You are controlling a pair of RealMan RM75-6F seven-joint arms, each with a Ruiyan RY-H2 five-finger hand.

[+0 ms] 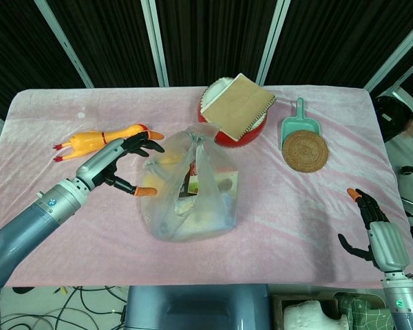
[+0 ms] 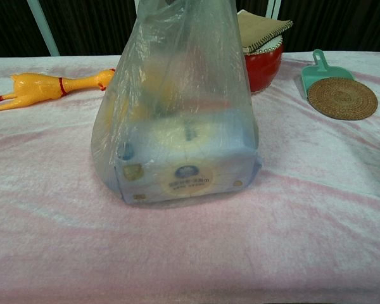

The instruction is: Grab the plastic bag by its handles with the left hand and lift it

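A clear plastic bag [image 1: 191, 189] with a box and other goods inside stands in the middle of the pink table; its handles [image 1: 195, 139] stick up at the top. In the chest view the plastic bag [image 2: 177, 107] fills the centre, handles running out of the top edge. My left hand [image 1: 127, 161] hovers just left of the bag, fingers spread apart and holding nothing, fingertips a short way from the bag's side. My right hand [image 1: 373, 227] rests open near the table's front right edge, far from the bag. Neither hand shows in the chest view.
A yellow rubber chicken [image 1: 100, 142] lies behind my left hand. A red bowl [image 1: 239, 127] with a notebook [image 1: 238, 105] on it stands behind the bag. A green dustpan [image 1: 301, 126] and round woven coaster [image 1: 305, 150] lie at the right back.
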